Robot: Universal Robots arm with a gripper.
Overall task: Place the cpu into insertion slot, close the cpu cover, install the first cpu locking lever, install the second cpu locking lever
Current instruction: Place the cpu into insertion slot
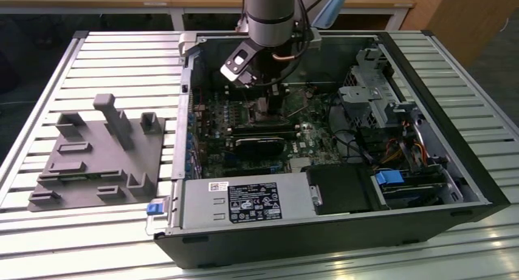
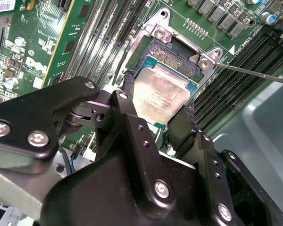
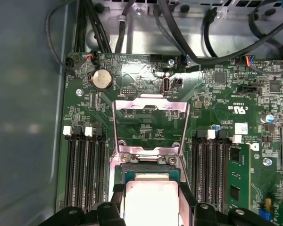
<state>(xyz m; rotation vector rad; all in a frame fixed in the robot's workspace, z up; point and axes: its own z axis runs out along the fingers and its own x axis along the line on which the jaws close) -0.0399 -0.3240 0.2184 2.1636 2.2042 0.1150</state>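
- Second wrist view: the gripper [image 2: 158,99] is seen clamped on the cpu [image 2: 164,89], with its two black fingers [image 2: 132,122] pressed against opposite edges of the chip.
- The cpu is held between the fingertips, over the insertion slot [image 2: 175,56]. The slot's dark contact field is exposed just past the chip's far edge. Whether the chip is fully seated cannot be told.
- The cpu cover [image 3: 151,101] is found just beyond the fingertips, hinged up and open, so the closing step is judged not yet done.
- One locking lever [image 2: 254,73] is seen off to one side of the gripper, swung clear of the slot.
- Risk, misalignment: if the chip is lowered tilted or shifted sideways between the fingers, the fine contacts beneath could be bent. The exposed strip of contact field suggests the chip and slot are not yet squarely matched.
- Risk, release: if the fingers are opened unevenly, the light chip could be dragged out of its seat.
- Risk, collision: the raised cover is close ahead of the fingertips and could be struck.
- Materials: the cpu is a flat square with a dull silvery lid on a green base. The cover is a thin, shiny metal frame with a large window. The lever is a bare wire rod. The motherboard [image 3: 212,94] is matt green, with long black memory slots [image 3: 85,169] on both sides of the gripper.
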